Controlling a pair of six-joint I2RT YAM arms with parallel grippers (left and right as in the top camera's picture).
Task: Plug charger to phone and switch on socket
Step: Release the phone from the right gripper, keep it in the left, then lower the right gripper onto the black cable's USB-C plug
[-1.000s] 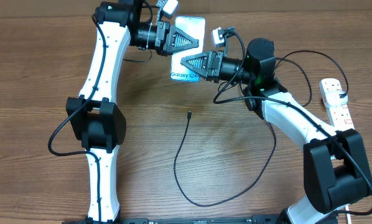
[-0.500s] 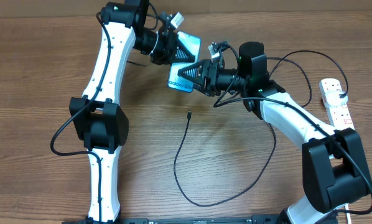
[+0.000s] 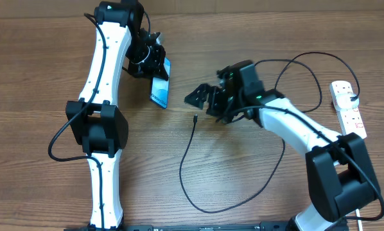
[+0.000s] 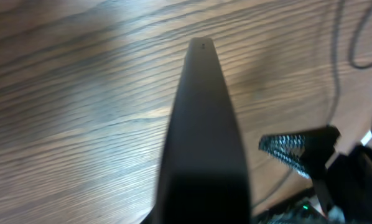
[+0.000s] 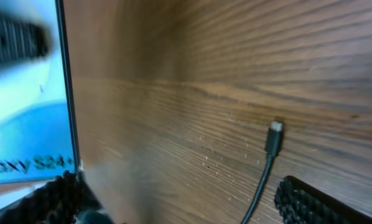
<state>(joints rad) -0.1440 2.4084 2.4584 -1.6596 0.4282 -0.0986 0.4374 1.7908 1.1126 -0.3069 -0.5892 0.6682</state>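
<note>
My left gripper [image 3: 156, 68] is shut on the phone [image 3: 160, 92] and holds it above the table, tilted on its edge. In the left wrist view the phone [image 4: 202, 124] shows as a dark narrow wedge running away from the jaws. My right gripper [image 3: 200, 98] is open and empty, to the right of the phone and just above the charger's small plug tip [image 3: 196, 118]. In the right wrist view the tip [image 5: 274, 134] lies ahead between the spread fingers [image 5: 313, 202], with the phone's blue screen [image 5: 24, 93] at the left. The socket [image 3: 348, 108] lies at the right edge.
The thin black charger cable [image 3: 187, 186] loops over the wooden table toward the front, then curves back up under the right arm. A white cord runs from the socket's near end. The charger's own black cable arches above the socket.
The right gripper has opened, let go of the phone and dropped toward the cable tip. The left arm has carried the phone left and down, turning it on edge.
</note>
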